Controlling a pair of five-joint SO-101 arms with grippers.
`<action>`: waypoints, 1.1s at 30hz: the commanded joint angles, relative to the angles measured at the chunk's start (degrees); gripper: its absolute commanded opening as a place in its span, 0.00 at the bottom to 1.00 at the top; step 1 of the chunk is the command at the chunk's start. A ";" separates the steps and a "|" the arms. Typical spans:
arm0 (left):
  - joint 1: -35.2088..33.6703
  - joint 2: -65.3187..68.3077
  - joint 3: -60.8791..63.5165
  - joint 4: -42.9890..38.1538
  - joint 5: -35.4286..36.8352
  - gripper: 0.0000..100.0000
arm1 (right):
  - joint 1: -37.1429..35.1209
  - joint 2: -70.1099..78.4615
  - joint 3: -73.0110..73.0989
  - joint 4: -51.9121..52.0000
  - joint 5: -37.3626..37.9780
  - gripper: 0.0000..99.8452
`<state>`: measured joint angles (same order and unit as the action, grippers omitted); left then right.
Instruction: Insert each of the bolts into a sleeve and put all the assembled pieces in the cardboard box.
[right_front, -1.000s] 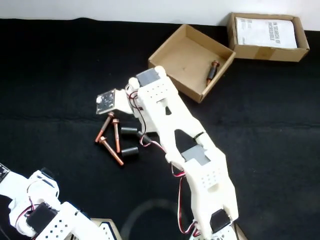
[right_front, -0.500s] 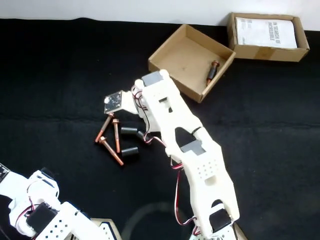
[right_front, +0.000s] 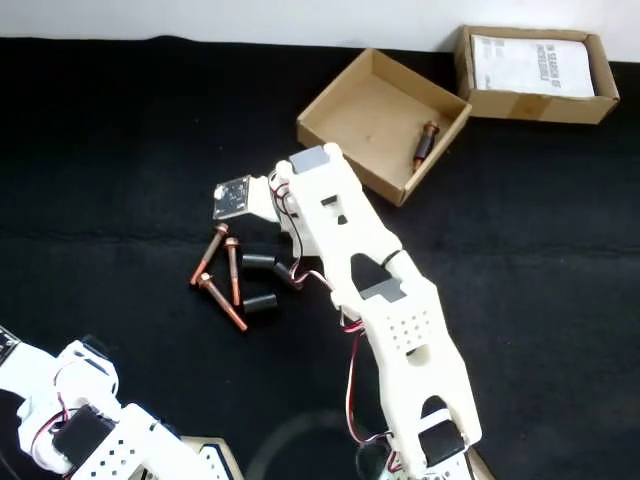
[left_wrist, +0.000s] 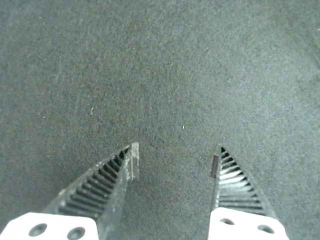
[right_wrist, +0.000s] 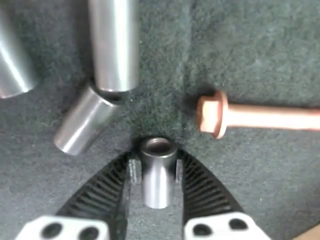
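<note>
Gripping sleeve (right_wrist: 159, 172) in right jaws, near bolt (right_wrist: 260, 116) head and two loose sleeves (right_wrist: 114, 45) on table (right_wrist: 250, 50). Holding left jaws apart over table. One assembled piece (right_front: 425, 145) inside cardboard box (right_front: 360, 115), along wall.

The setting is a robotics lab bench. Indicators:

- **Arms:** the right arm (right_front: 400, 330) and the left arm (right_front: 85, 372) are white printed units with exposed servo wiring.
- **Surface:** the table (right_front: 120, 120) is covered in black felt and set against a plain white wall (right_front: 250, 18).
- **Items on the table:** loose copper-coloured bolts (right_front: 233, 272), dark sleeves (right_front: 258, 261), an open cardboard box (right_front: 375, 120), and a second box (right_front: 535, 105) holding a printed sheet.
</note>
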<state>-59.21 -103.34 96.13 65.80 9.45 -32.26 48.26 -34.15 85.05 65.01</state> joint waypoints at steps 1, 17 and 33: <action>-0.04 -0.57 0.92 -0.79 0.18 0.24 | 0.22 -0.48 -1.10 1.01 0.26 0.01; 0.13 -0.48 0.92 -0.79 0.18 0.24 | 6.37 -14.99 -38.37 15.96 -21.54 0.01; 1.71 -0.40 0.92 -0.44 0.18 0.24 | 18.42 -41.71 -39.25 16.04 -46.95 0.01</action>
<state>-58.15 -103.34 96.13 65.80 9.54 -15.91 13.54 -70.90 100.53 19.03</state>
